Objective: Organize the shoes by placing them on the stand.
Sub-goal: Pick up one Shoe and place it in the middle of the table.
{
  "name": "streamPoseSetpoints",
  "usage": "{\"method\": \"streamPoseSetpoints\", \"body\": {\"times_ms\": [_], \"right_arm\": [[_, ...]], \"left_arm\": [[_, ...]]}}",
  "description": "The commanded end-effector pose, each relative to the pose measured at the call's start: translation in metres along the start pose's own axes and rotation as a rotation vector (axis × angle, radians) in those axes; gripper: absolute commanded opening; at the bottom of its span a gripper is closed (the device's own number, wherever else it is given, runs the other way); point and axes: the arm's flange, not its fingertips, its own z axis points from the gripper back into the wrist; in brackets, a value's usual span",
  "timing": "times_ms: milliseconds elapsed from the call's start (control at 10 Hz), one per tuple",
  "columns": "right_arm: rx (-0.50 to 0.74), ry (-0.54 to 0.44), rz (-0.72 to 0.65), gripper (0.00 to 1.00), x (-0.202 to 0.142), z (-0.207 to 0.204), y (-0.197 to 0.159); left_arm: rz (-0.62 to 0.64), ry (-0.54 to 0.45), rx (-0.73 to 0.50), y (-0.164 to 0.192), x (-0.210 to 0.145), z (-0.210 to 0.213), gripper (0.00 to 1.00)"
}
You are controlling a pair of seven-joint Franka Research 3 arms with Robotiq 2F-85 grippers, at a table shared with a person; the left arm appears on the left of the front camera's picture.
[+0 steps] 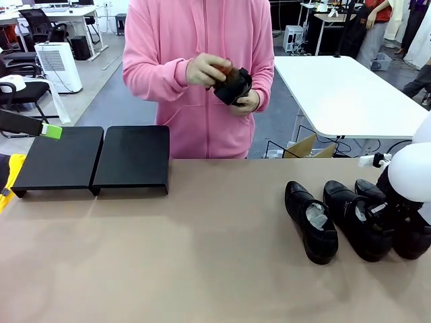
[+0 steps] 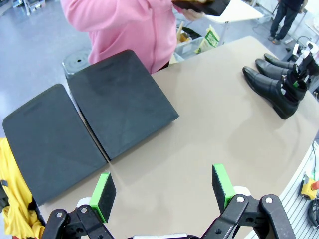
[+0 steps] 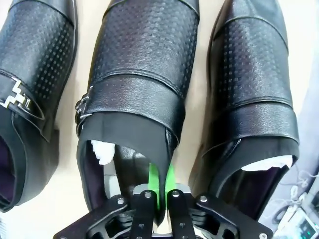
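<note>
Right wrist view: right pincer (image 3: pixel 160 175) clamped on middle shoe (image 3: pixel 144 64), white paper (image 3: pixel 102 151) inside; left pincer (image 2: pixel 162 180) apart.

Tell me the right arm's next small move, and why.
Probably a short, straight lift. The right gripper has its fingers shut on the collar wall of the middle shoe, and the neighbouring shoes lie close on both sides, so dragging sideways could knock them. The stand sits across the table, to the robot's left.

Right claw (image 3: pixel 160 185) clamped on middle shoe (image 3: pixel 144 64) collar; two other shoes (image 3: pixel 37 55) (image 3: pixel 254 64) flank it.
</note>
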Motion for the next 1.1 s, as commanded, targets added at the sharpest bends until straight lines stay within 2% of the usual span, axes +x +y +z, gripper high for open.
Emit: {"method": "streamPoseSetpoints", "body": {"times_ms": [0,200,500,700,1000], "right_arm": [[0.035,-0.048,-0.006,0.00,0.003,0.013,-0.005],[-0.010,-0.217,-0.101,0.00,-0.010,0.069,-0.007],[0.002,-0.389,-0.140,0.00,-0.028,0.140,0.000],[0.269,-0.446,-0.028,0.00,-0.045,0.171,0.038],[0.607,-0.395,0.147,0.00,-0.053,0.161,0.113]], "left_arm": [[-0.010,-0.005,-0.007,0.001,0.000,0.001,1.00],[-0.010,-0.005,-0.007,0.001,0.000,0.001,1.00],[-0.010,-0.005,-0.007,0.001,0.000,0.001,1.00],[-0.010,-0.005,-0.007,0.001,0.000,0.001,1.00],[-0.010,-0.005,-0.007,0.001,0.000,0.001,1.00]]}}
